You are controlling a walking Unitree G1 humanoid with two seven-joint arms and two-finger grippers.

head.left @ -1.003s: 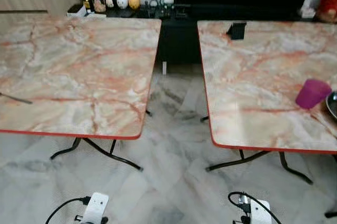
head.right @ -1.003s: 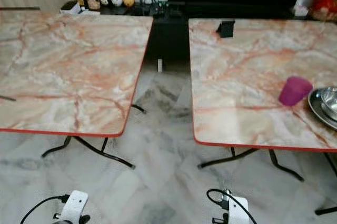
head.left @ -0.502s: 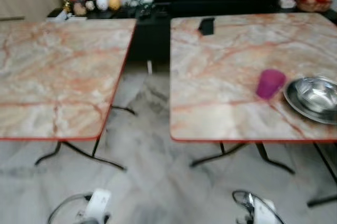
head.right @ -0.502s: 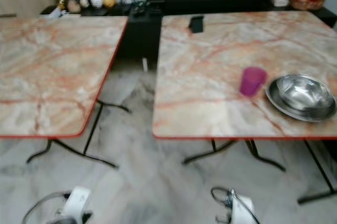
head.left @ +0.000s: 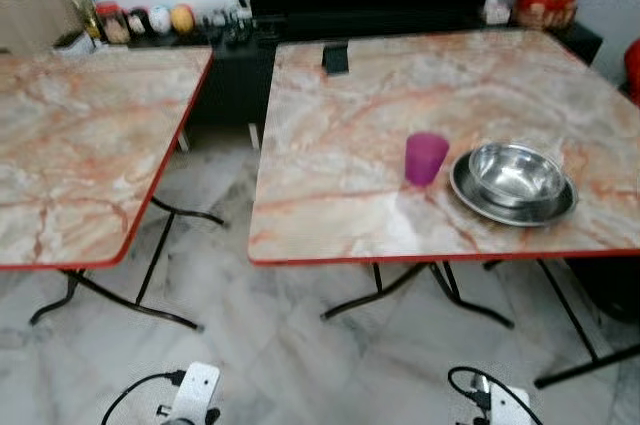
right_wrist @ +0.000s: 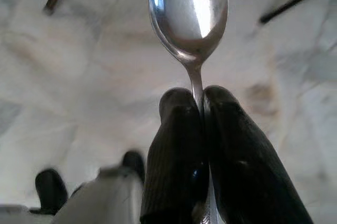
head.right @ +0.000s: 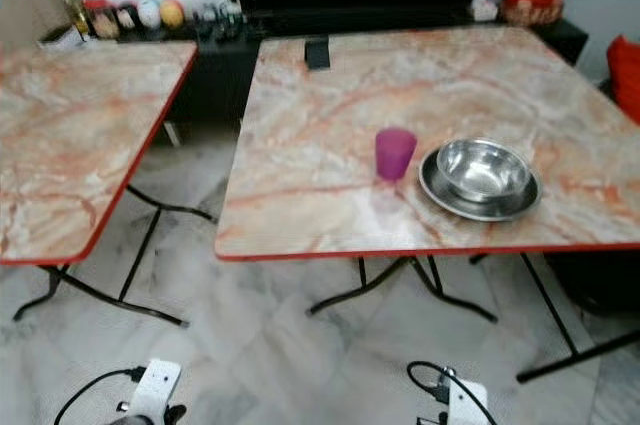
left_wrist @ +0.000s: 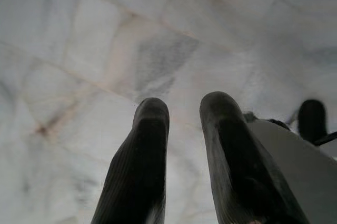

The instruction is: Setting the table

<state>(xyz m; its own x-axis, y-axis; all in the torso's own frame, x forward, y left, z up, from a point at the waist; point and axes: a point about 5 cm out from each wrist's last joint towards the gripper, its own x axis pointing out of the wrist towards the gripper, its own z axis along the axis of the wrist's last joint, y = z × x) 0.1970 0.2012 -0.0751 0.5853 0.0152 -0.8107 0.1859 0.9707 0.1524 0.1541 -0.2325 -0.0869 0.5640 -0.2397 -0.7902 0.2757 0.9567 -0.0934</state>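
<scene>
Nearest, low in the frame over the marble floor, both arms hang. The right gripper has its fingers pressed together on the neck of a spoon, bowl pointing away. The left gripper holds nothing, fingers slightly spread. The spoon looks light, stiff and slick; held so narrowly it could swivel, so a gentle set-down seems wise. Farther, right of centre, the table carries a purple cup just beside a steel bowl on a plate. At left stands a second table.
</scene>
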